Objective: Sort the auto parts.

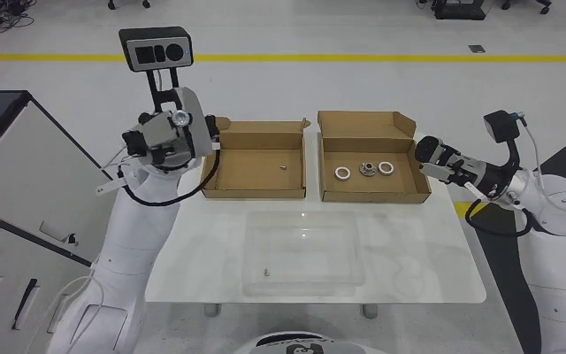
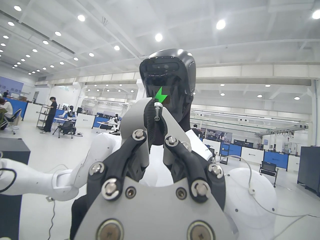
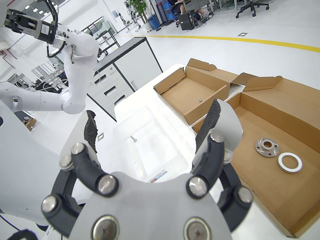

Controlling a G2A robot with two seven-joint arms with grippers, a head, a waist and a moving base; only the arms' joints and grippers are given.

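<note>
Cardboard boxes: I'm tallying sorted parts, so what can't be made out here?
- Small part in left box: top view, too small to identify.
- Leftmost ring in right box: right wrist view, hidden behind the fingers.
- Bolt in tray: top view, too small for detail.

The top camera is looking down from high above the table (image 1: 416, 265), taking in its whole surface, with the boxes (image 1: 256, 168) lying along the table's far edge and the tray (image 1: 309, 248) at its near edge. The right wrist camera is sitting just behind the right gripper (image 3: 153, 111) off the table's right end, facing low across it and sharing table (image 3: 125, 108), tray (image 3: 155, 151) and boxes (image 3: 190, 93) with the top view. The left wrist camera is hanging over the table's far left corner, pointing up and away at the ceiling (image 2: 200, 1), with the left gripper (image 2: 155, 106) and its bolt (image 2: 157, 112) close to the lens.
</note>
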